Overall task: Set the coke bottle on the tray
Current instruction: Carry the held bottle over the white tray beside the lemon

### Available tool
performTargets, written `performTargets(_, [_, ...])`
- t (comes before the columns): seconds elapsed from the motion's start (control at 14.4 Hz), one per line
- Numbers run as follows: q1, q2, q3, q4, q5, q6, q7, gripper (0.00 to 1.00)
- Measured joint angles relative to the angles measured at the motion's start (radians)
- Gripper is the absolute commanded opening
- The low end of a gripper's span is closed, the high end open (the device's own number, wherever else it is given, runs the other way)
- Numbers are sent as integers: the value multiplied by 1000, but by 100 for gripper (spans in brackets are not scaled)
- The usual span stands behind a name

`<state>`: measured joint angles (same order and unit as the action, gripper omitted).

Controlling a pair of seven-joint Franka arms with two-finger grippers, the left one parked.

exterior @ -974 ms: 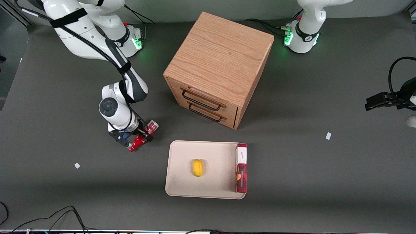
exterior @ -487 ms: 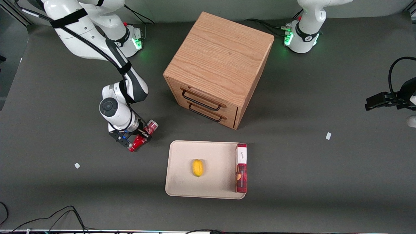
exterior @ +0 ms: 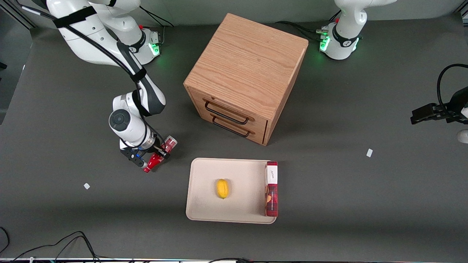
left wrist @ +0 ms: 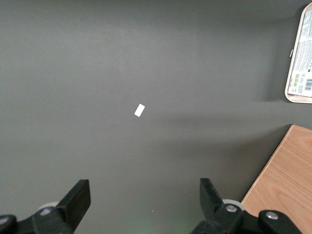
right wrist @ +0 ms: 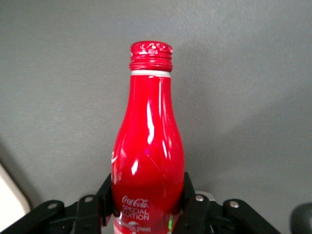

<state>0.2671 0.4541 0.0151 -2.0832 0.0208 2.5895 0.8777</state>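
The claw [exterior: 158, 155] is clamped across the body of the coke bottle [exterior: 159, 154], which lies sideways just above the bench [exterior: 73, 219], near the tray [exterior: 204, 213] toward the working arm's end. The glossy bottle could slip or swing in that narrow grip. On the tray: a lemon [exterior: 222, 188] and a red box [exterior: 271, 189] along one rim

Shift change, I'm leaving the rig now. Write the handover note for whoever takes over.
Gripper: shut on the coke bottle, fingers clamped on both sides of its body, low over the table toward the working arm's end.
Tray: nearer the front camera than the wooden drawer cabinet; it holds a lemon and a red box along one rim.
Done: bottle grasped.
Left: carry it over the tray, set it on a bare part, release.
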Motion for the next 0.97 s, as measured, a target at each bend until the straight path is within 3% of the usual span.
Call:
performTargets(0.49, [-13, -104, -7, 246, -1, -413, -249, 0])
performTargets(0.77, [-9, -78, 1, 466, -16, -593, -359, 0])
performTargets(0.97, [8, -4, 61, 642, -69, -666, -401, 0])
